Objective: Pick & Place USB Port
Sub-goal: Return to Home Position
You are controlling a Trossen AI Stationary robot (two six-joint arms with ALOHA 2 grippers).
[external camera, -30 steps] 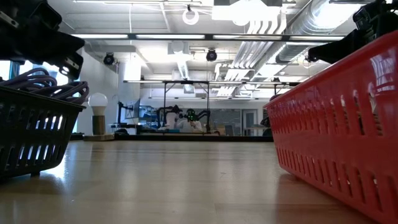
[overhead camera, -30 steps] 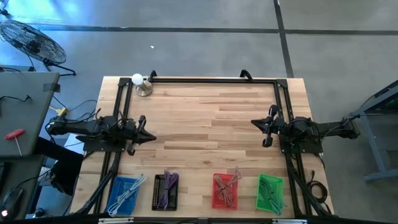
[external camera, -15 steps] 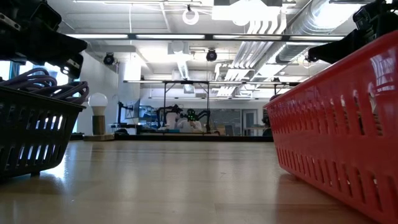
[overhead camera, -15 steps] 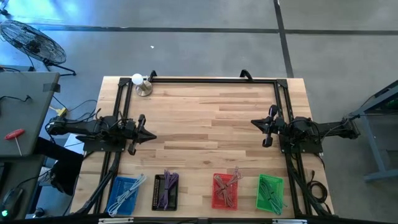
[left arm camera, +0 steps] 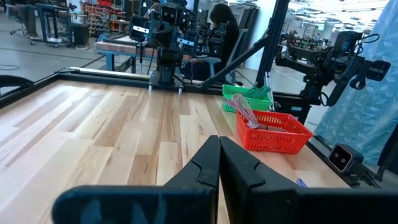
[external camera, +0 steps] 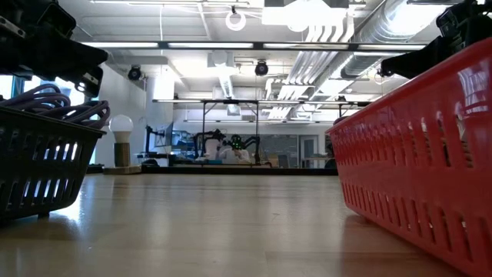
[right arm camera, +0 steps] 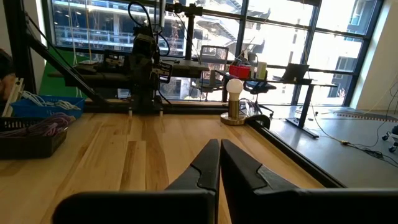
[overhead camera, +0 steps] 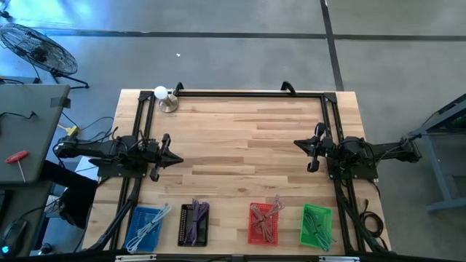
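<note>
Dark and pinched shut on nothing, the left gripper (overhead camera: 177,161) and right gripper (overhead camera: 297,144) are hanging at opposite sides of the table (overhead camera: 240,145), while charger cables (overhead camera: 194,220) are lying in the blue bin (overhead camera: 142,215), black bin (overhead camera: 183,225), red bin (overhead camera: 252,233) and green bin (overhead camera: 306,218) along its edge.

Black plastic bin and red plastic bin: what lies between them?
Only bare wooden tabletop separates black plastic bin and red plastic bin; the high view shows it.

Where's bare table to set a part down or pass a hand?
Free: table middle, between the left gripper and right gripper. Crowded: one edge, lined with blue bin, black bin, red bin, green bin; lamp at the opposite left corner.
</note>
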